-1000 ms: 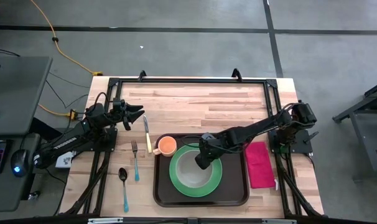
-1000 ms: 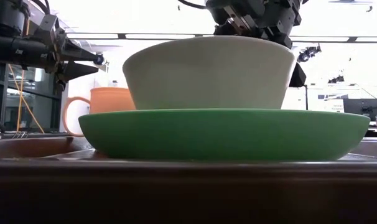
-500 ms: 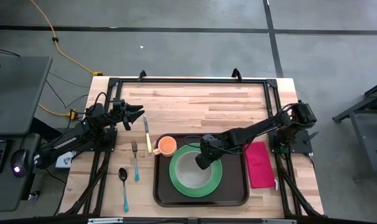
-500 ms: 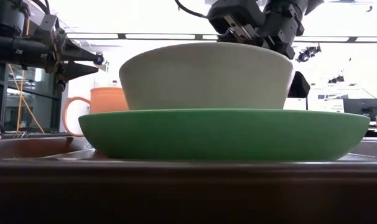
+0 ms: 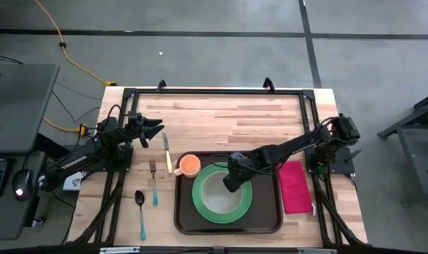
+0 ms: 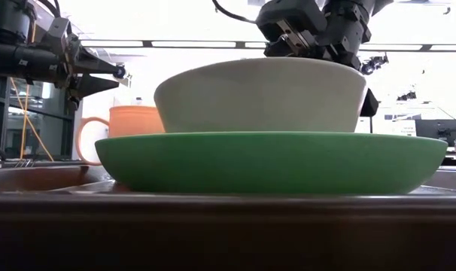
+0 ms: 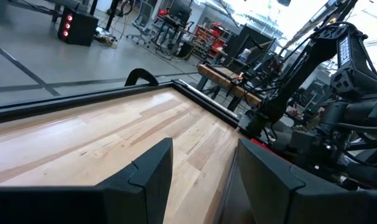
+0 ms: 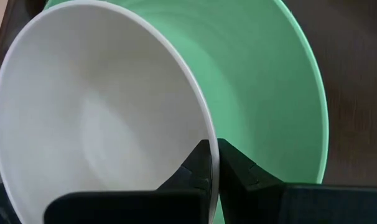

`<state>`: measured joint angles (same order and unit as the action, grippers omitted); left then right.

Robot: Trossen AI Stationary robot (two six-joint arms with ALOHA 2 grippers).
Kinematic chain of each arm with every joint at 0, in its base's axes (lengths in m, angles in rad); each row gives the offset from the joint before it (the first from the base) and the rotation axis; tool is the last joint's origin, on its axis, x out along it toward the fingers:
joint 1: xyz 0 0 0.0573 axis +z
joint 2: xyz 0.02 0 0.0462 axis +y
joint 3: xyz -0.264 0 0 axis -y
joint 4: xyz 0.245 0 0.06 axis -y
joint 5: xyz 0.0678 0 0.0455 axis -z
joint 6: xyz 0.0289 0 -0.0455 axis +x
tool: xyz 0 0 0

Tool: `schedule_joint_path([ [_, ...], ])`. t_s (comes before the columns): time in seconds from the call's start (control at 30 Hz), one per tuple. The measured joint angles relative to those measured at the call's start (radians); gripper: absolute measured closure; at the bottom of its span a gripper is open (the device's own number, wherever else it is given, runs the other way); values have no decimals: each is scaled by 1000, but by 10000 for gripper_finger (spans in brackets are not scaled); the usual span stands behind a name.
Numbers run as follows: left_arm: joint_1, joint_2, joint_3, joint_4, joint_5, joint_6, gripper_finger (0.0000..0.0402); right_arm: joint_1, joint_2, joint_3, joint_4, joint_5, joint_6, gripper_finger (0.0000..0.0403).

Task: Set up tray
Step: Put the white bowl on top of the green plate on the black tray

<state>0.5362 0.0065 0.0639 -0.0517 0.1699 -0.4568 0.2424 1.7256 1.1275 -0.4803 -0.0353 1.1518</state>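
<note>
White bowl rim sits pinched between the right gripper fingers, one inside the bowl and one outside, closed tight on the thin wall. Directly beneath the gripper lies the green plate, the bowl resting on it slightly tilted in the low view. Under both spreads the tray, dark brown. Just beside the gripper, toward the left arm, stands an orange mug on the tray's corner. Beyond the tray's other edge lies a magenta napkin. The left gripper waits with parted fingers above the bare table, near a knife, fork and spoon.
</note>
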Motion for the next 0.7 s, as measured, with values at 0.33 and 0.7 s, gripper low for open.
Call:
schedule_joint_path([
  [0.33,0,0,0,0,0,-5,190,0,-1,0,6,6,-7,402],
  [0.7,0,0,0,0,1,-19,190,0,-2,0,7,7,-7,402],
])
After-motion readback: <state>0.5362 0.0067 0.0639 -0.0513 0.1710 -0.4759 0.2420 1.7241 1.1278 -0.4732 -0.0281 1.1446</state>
